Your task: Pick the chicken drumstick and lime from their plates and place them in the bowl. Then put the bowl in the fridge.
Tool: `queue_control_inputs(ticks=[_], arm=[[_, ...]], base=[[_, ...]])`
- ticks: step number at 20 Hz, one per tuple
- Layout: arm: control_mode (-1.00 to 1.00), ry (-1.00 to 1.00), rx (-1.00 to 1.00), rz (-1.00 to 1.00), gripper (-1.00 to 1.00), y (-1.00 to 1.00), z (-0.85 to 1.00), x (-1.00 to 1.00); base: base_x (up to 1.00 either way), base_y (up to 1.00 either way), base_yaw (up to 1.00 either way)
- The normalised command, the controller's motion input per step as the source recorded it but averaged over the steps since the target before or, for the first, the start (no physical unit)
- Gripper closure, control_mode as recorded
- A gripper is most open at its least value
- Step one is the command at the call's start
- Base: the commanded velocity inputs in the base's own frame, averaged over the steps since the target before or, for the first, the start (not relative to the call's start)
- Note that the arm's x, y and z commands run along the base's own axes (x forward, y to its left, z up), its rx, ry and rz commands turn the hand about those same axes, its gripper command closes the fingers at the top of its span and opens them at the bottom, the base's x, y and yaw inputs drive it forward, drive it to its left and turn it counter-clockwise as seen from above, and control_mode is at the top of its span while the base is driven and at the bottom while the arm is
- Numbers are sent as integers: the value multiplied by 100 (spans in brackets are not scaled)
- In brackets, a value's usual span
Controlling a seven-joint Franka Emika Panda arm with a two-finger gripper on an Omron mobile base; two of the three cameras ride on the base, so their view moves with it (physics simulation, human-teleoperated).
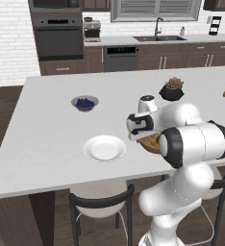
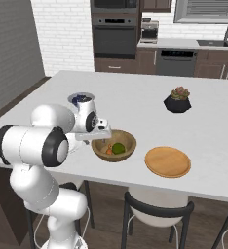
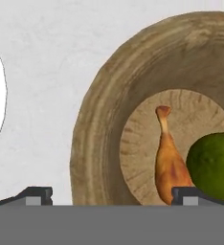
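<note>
A broad white island surface stands on dark wood flooring, with black-framed stools tucked under its near edge. At the far wall, white brick meets a dark wall oven, brown cabinets, a sink and a shuttered window.

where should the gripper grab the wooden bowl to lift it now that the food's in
Grip the wooden bowl by its near-left rim wall, coming straight down. The open gripper straddles that wall already, and the chicken drumstick and lime lie in the middle, away from it.
</note>
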Motion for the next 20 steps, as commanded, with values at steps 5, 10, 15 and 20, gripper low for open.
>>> queue_control_inputs(ticks=[5, 10, 15, 20], arm=[[-100, 0, -5, 0, -100, 2, -29, 7], [-100, 0, -3, 0, -100, 4, -20, 6], [-100, 0, -1, 0, 100, 1, -19, 4], [-100, 0, 0, 0, 100, 0, -3, 2]], base=[[0, 0, 0], [0, 0, 0], [0, 0, 0], [0, 0, 0]])
